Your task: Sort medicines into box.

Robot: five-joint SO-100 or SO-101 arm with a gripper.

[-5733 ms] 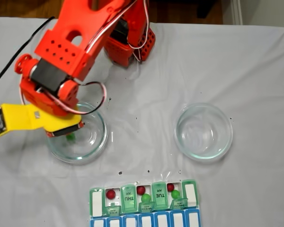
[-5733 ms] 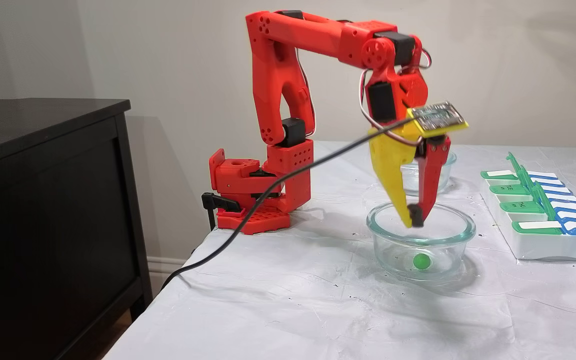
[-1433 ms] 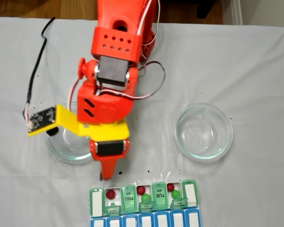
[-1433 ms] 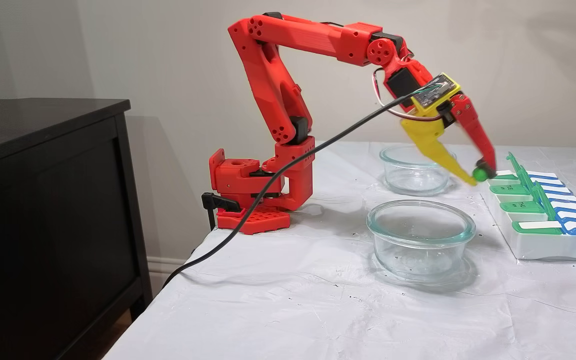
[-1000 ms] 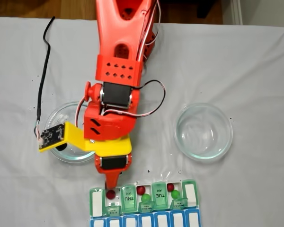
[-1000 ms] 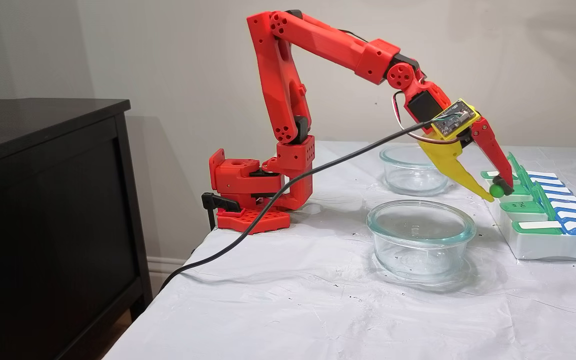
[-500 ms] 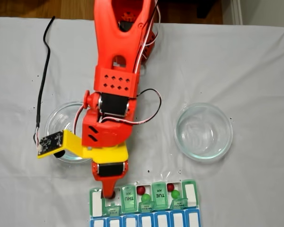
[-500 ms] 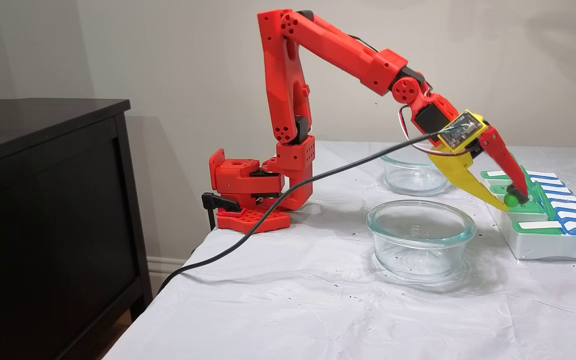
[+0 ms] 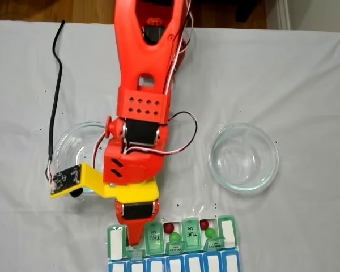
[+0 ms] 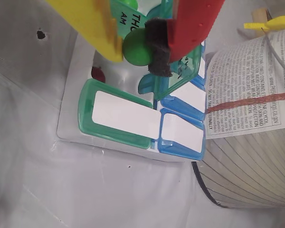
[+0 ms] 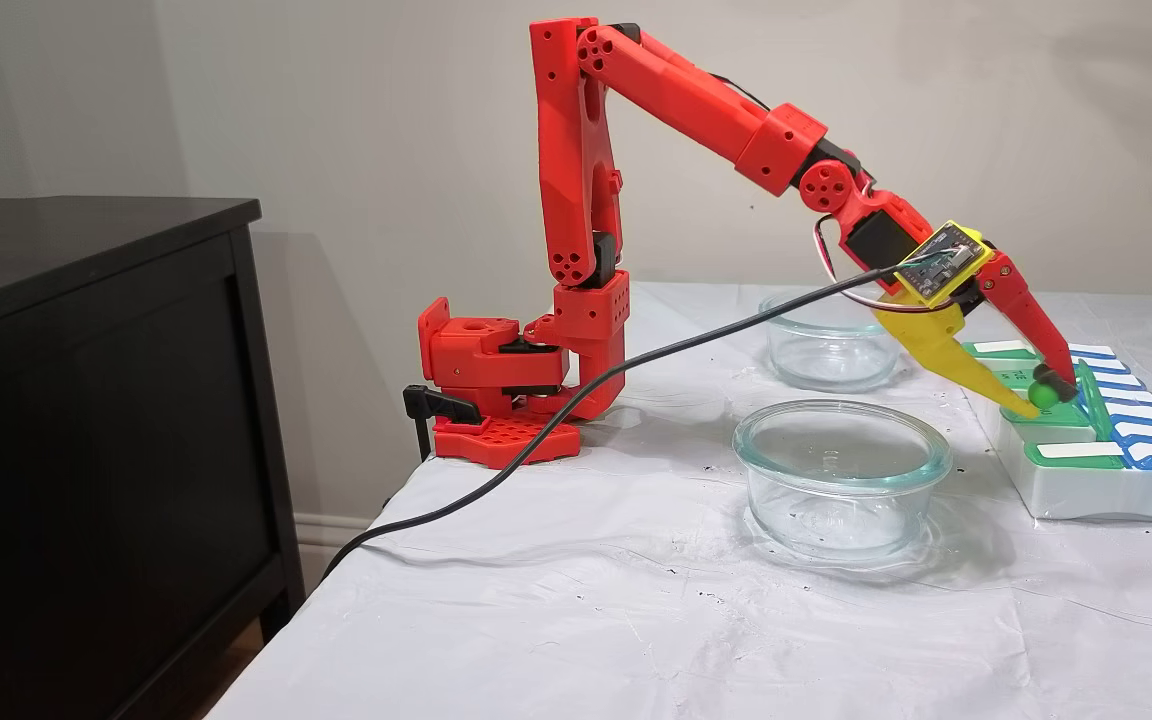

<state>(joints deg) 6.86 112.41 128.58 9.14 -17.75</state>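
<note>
A green pill (image 10: pixel 138 46) is sitting pinched in the claw (image 10: pixel 141 45), between its yellow finger (image 10: pixel 92 26) and the black pad of its red finger (image 10: pixel 192 23); in a fixed view the same pill (image 11: pixel 1041 394) is hanging just above the green row of the pill organizer (image 11: pixel 1086 490). In the wrist view a dark red pill (image 10: pixel 98 73) is lying in the open compartment under the claw, beside a closed green lid with a white label (image 10: pixel 123 114). In a fixed view from above, the claw (image 9: pixel 132 241) is reaching over the organizer (image 9: pixel 117 245) next to the THU lid (image 9: pixel 153 236), while two more red pills (image 9: pixel 169 228) and two green pills (image 9: pixel 209 232) are resting in open compartments to the right. Two clear glass bowls (image 9: pixel 243 157) are standing on the white-covered surface (image 9: pixel 306 85), one of them partly under the red arm (image 9: pixel 143 113). A printed paper-wrapped container (image 10: pixel 249 128) is standing just beside the organizer's blue row (image 10: pixel 183 135).
</note>
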